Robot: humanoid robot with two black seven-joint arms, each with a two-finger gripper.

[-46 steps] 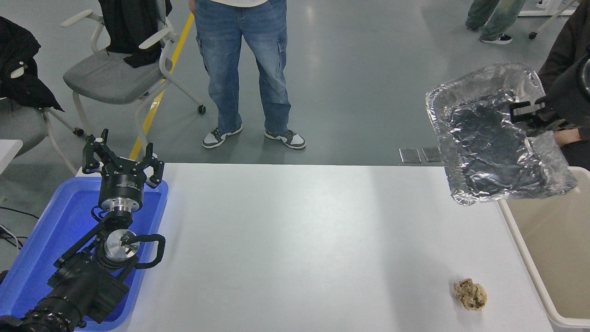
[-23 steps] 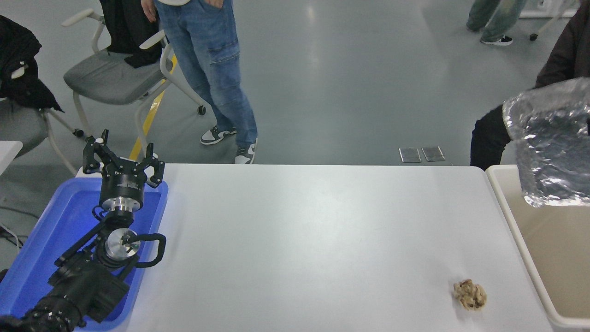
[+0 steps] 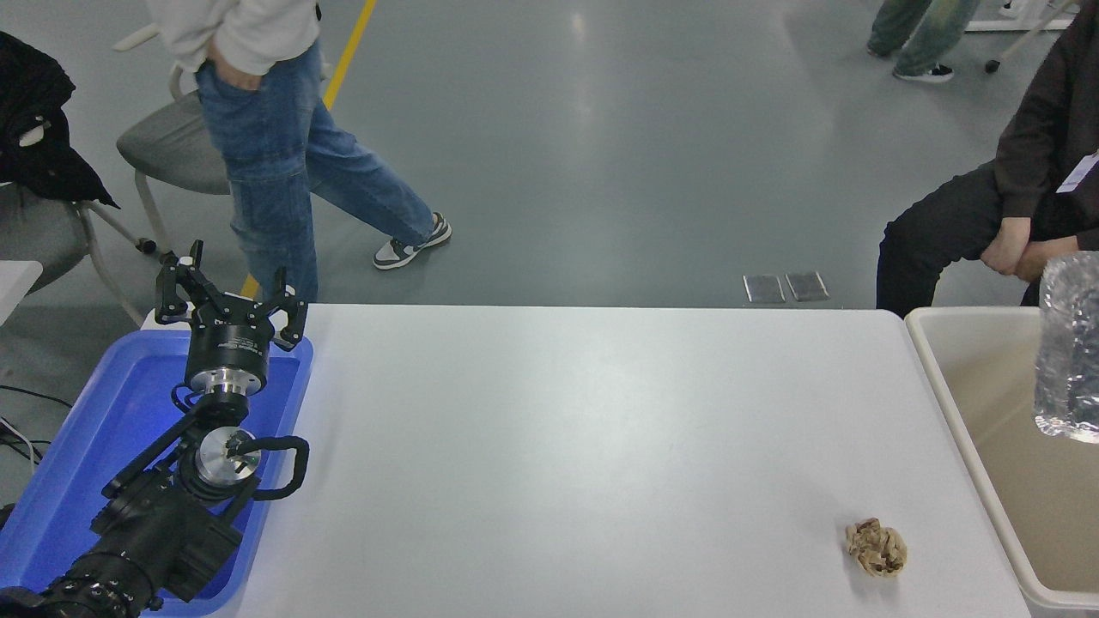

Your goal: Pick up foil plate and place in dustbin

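The shiny silver foil plate point(image 3: 1069, 348) shows only in part at the right edge of the head view, held up in the air over the beige dustbin point(image 3: 953, 378). The dustbin stands against the table's right end. My right gripper and arm are out of the picture, so what holds the foil plate is hidden. My left gripper point(image 3: 227, 296) is parked at the lower left over the blue tray, its fingers spread open and empty.
A blue plastic tray point(image 3: 69, 455) lies at the table's left end under my left arm. A small crumpled brown paper ball point(image 3: 876, 548) lies near the table's front right. A person sits beyond the dustbin at the upper right point(image 3: 1013, 197); another walks at the upper left point(image 3: 275, 172).
The foil plate has moved right, from above the table's far right corner to over the dustbin, mostly out of frame; the right gripper has left the view. The standing person walked left.
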